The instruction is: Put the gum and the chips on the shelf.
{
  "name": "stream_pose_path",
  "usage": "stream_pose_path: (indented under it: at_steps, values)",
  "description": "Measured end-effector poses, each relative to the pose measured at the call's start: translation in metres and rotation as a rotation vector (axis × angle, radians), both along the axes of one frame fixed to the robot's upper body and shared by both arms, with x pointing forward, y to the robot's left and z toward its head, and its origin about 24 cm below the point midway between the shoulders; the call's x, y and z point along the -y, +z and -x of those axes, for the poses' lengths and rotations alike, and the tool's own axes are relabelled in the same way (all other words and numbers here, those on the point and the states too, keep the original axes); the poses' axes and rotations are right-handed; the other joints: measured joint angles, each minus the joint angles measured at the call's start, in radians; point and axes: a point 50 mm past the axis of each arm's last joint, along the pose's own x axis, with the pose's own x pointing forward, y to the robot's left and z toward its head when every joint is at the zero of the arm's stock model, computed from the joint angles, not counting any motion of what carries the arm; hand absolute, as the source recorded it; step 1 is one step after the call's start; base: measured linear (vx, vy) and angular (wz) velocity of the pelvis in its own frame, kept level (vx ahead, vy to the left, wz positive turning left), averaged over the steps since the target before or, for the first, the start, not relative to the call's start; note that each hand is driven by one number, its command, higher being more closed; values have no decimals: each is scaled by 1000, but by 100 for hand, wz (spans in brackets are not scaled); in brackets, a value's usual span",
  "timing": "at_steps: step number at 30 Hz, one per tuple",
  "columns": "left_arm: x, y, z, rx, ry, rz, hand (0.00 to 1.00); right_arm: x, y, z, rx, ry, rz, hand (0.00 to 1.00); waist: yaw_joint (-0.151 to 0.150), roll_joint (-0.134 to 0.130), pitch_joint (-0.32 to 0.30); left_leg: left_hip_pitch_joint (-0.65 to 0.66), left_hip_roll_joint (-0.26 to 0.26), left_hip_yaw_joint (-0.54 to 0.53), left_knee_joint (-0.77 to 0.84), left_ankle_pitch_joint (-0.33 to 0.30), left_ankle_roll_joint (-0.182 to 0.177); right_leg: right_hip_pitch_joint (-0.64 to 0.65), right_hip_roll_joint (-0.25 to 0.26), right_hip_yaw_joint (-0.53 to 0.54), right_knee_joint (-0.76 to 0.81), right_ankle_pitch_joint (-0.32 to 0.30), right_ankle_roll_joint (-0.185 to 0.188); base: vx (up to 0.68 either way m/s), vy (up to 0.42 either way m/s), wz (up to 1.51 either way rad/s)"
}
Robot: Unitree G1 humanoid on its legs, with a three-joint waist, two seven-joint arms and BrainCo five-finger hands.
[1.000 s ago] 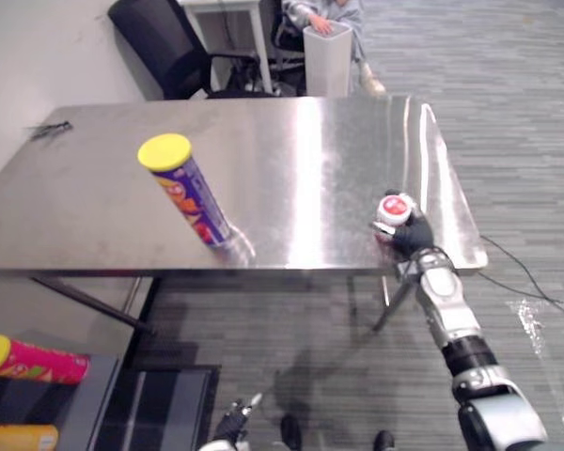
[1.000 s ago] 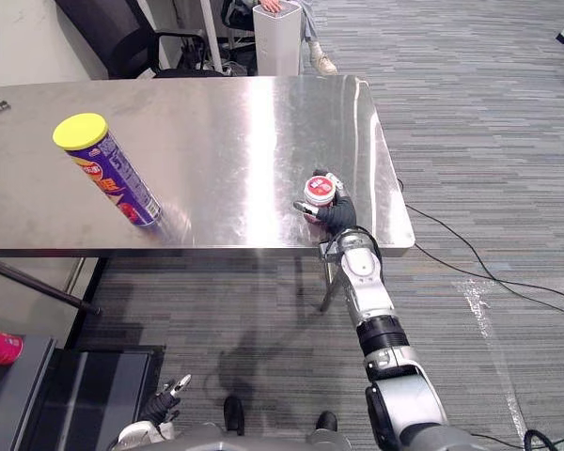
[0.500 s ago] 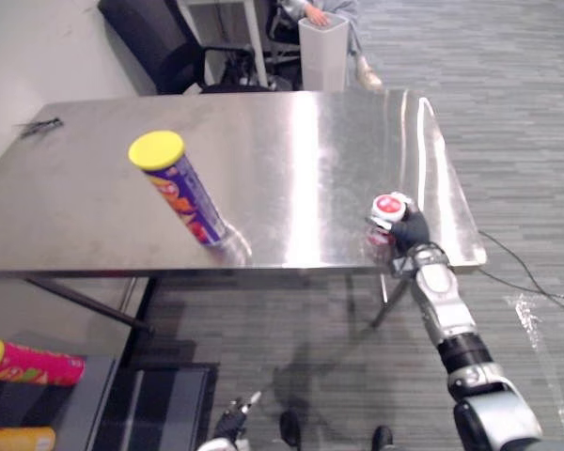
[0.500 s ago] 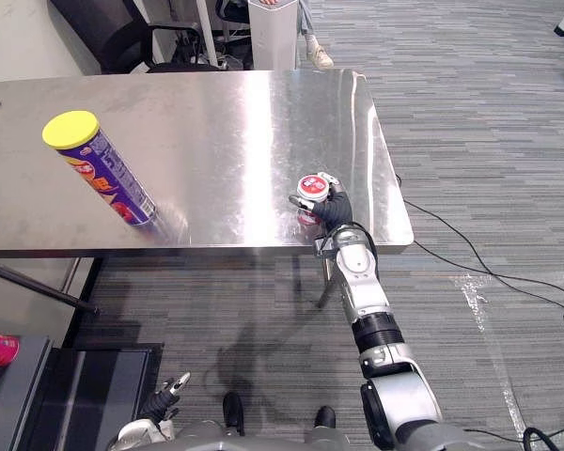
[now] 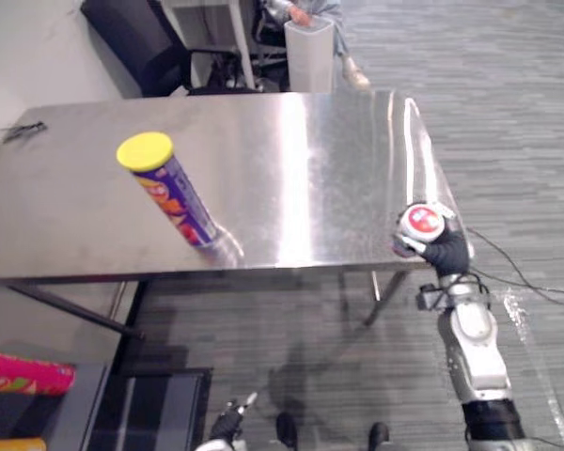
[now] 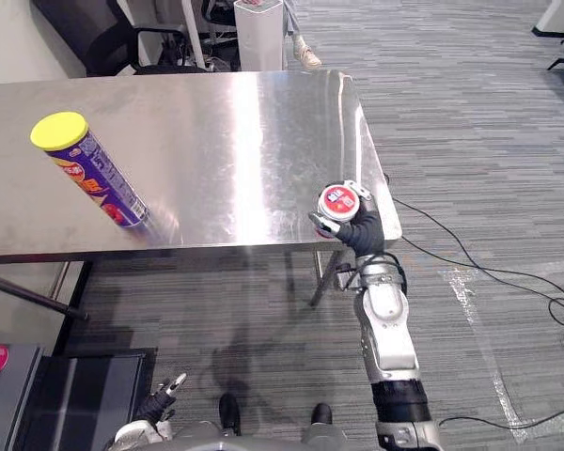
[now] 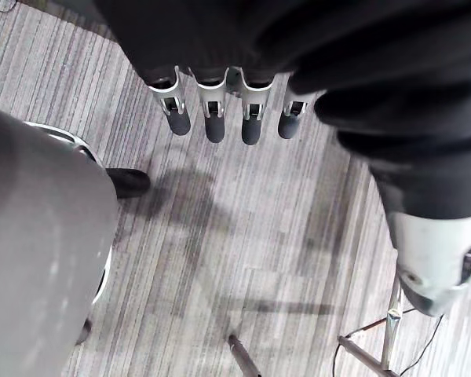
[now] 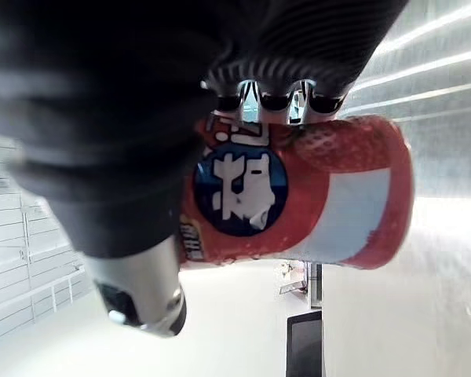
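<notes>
Since my right hand (image 6: 362, 228) is clamped round the gum (image 6: 338, 199) at the table's (image 6: 244, 122) near right corner, I carry it level | clear the edge first | open floor right, shelf (image 5: 92, 404) low left | chips (image 6: 89, 169) on the table, well apart | left hand (image 7: 212, 118) slack, fingers straight, low over the floor

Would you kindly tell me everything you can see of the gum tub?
The gum is a small round tub, plastic by its look: red sides with a white panel, a blue label patch and a strawberry picture, and a red top ringed in white. The right hand has its fingers and thumb curled round it, top facing up, over the near right corner of the table. Its base is clear of the steel.
</notes>
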Motion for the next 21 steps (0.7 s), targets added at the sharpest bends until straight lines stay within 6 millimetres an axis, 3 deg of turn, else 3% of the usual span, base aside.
stream_pose_path:
  at_steps: [10,21]
  values:
    - [-7,-2,12,-26,48,2,0,33,-16,31,-48,-127,-18,100,-2,-18,-52,16,3,27,6,-1,0,-2,4,33,1,2,-3,2,-5,-9]
    - [-7,-6,26,-78,75,11,0,50,-32,49,-121,-207,-19,100,-4,1,-100,30,14,21,3,-2,-2,6,10,32,2,4,-7,-22,-10,-1]
